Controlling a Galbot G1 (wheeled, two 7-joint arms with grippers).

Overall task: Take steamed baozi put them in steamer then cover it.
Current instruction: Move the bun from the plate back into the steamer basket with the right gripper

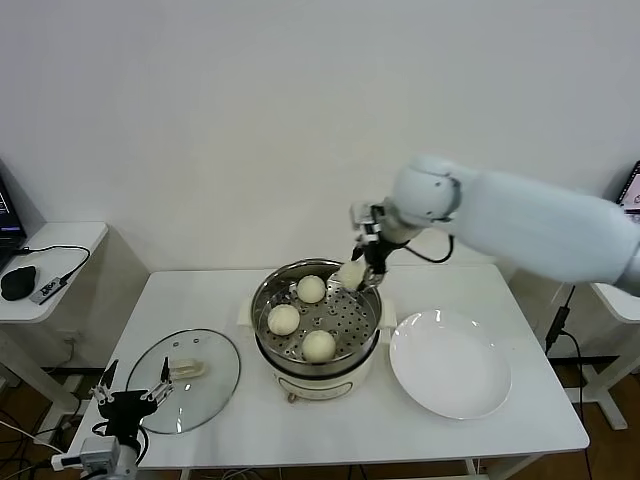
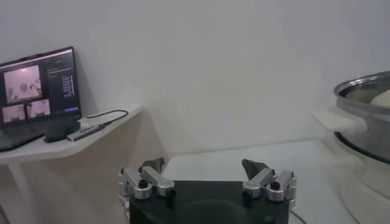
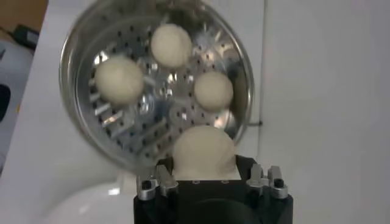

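Observation:
The steel steamer (image 1: 264,300) stands mid-table with three cream-white baozi on its perforated tray (image 1: 311,289) (image 1: 284,319) (image 1: 318,345). My right gripper (image 1: 362,268) hangs over the steamer's back right rim, shut on a fourth baozi (image 1: 351,274). In the right wrist view that baozi (image 3: 203,149) fills the gap between the fingers of the gripper (image 3: 204,165), above the rim (image 3: 67,91), with the other baozi farther in. My left gripper (image 1: 135,375) is parked low at the table's front left, open and empty (image 2: 205,165).
The glass lid (image 1: 205,395) lies flat on the table left of the steamer, beside the left gripper. A white plate (image 1: 450,365) sits right of the steamer. A side table (image 1: 60,240) with cables stands at the far left.

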